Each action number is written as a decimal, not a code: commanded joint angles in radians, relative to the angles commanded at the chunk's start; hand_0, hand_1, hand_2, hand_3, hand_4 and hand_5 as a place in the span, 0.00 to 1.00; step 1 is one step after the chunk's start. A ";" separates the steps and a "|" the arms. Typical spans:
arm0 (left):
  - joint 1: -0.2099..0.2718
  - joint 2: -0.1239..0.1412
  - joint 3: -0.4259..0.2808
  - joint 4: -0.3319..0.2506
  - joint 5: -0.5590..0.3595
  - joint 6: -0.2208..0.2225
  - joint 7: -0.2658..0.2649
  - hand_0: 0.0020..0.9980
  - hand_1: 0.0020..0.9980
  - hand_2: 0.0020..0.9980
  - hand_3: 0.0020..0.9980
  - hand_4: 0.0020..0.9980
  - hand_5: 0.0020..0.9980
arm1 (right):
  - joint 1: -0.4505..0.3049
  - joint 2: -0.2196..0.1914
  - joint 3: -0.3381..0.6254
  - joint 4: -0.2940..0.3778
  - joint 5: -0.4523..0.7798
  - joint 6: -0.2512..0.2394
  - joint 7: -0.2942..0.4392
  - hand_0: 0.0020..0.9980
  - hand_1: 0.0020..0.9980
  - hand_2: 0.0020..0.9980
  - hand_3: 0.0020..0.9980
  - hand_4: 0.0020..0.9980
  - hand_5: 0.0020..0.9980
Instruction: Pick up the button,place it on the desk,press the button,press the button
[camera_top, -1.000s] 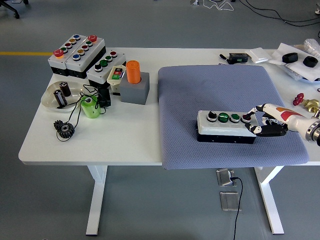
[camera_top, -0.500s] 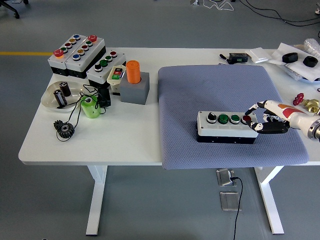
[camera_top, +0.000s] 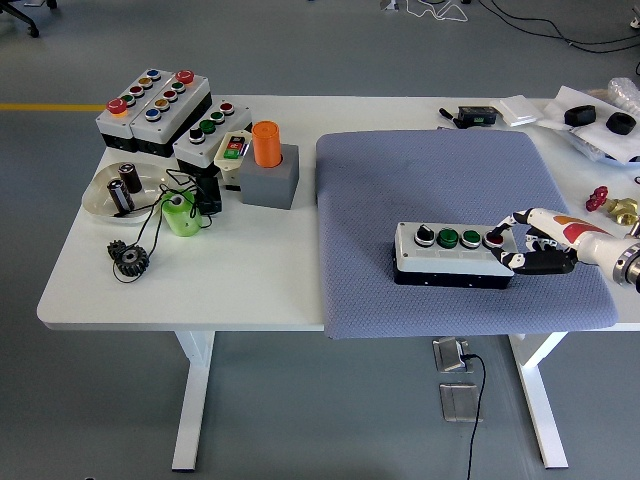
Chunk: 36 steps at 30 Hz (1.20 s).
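Note:
A white button box (camera_top: 450, 254) with a black base lies on the grey-blue mat (camera_top: 430, 180), right of the middle. Its top carries a black knob, two green buttons and a red button (camera_top: 493, 239) at the right end. My right hand (camera_top: 527, 245) comes in from the right edge and sits against the box's right end. One finger (camera_top: 508, 226) reaches over to the red button, while the other fingers are curled beside the box. It grasps nothing. The left arm is out of view.
At the back left stand several more button boxes (camera_top: 155, 105), an orange cylinder in a grey block (camera_top: 268, 165), a white dish (camera_top: 115, 190), a green cup (camera_top: 180, 213) with a black cable and black gears (camera_top: 128, 258). Small parts lie at the far right (camera_top: 600, 125).
My right hand has shifted slightly back and forth at the box's right end; its finger lifted off and has come down again at the red button. The box has not moved.

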 joint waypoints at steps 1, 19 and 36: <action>0.000 0.000 0.000 0.000 -0.001 0.000 0.000 0.67 0.71 0.72 0.53 0.37 1.00 | 0.000 0.000 -0.003 -0.003 0.000 0.001 -0.001 0.15 0.00 0.06 0.71 0.62 0.60; 0.005 -0.001 0.000 0.000 0.007 -0.001 0.004 0.67 0.71 0.72 0.53 0.37 1.00 | -0.007 -0.007 0.045 0.061 -0.013 -0.023 0.013 0.15 0.00 0.06 0.71 0.62 0.60; 0.006 0.000 0.003 0.000 0.007 -0.003 0.004 0.67 0.71 0.72 0.53 0.37 1.00 | 0.016 0.031 0.003 0.052 -0.015 -0.021 0.006 0.15 0.00 0.06 0.71 0.62 0.60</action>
